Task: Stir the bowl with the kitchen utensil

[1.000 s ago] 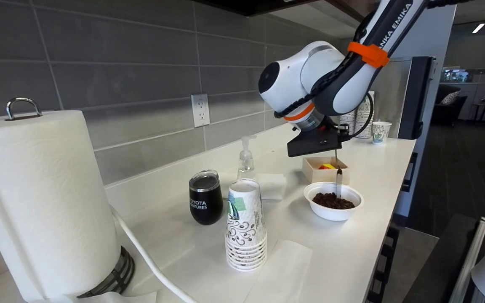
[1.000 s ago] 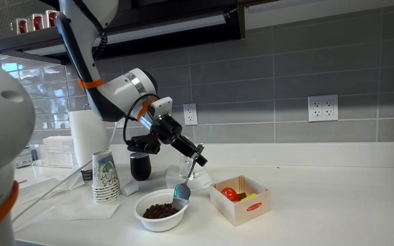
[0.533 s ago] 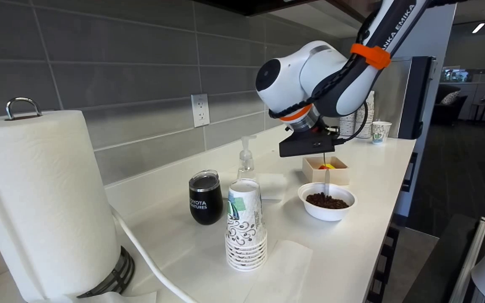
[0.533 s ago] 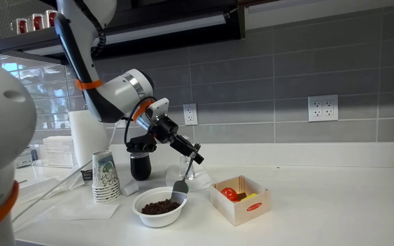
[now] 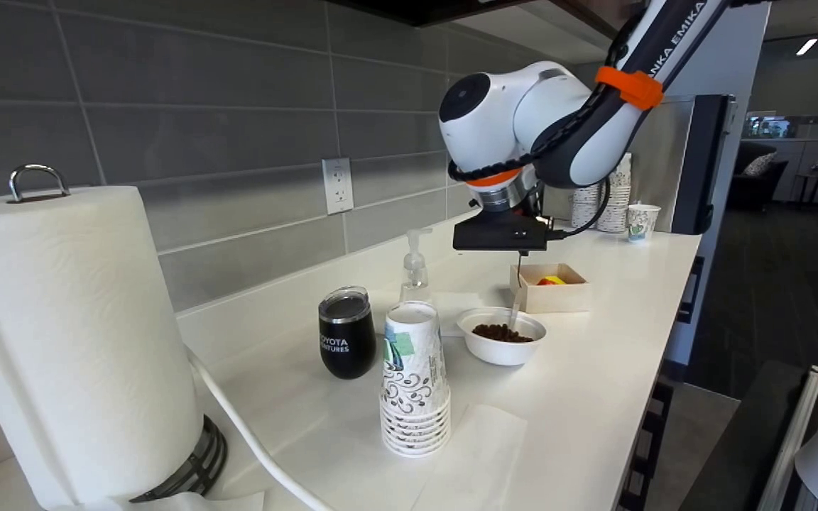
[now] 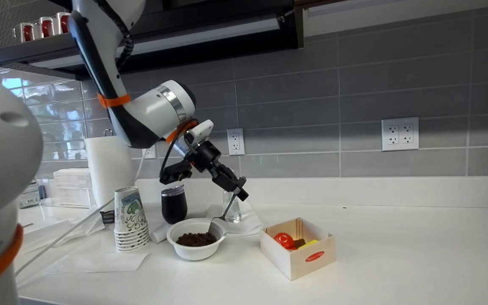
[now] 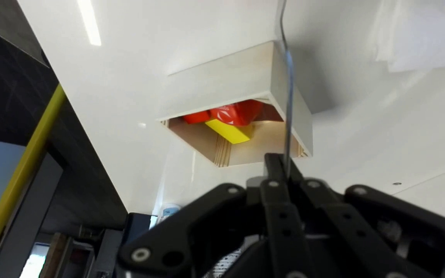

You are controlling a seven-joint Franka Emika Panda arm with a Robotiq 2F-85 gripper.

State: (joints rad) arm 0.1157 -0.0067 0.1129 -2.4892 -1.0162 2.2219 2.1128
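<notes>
Most probably for stirring, holds spoon [image 7: 290,85] with closed claw [image 7: 286,169], downwards into bowl [image 6: 194,253], away from front edge of worktop [image 6: 375,245].

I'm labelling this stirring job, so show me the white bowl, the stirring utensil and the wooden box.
White bowl [image 6: 195,253]: in an exterior view, on its outer wall.
Stirring utensil [image 7: 290,85]: in the wrist view, on its handle.
Wooden box [image 6: 303,265]: in an exterior view, on its red-labelled wall.

Arm [image 5: 547,106] over here's glossy white and black, orange bands [image 5: 630,87], ribbed black cable [image 5: 480,173], EMIKA lettering [image 5: 677,40], black gripper [image 7: 285,170] with silvery screws [image 7: 141,254].
</notes>
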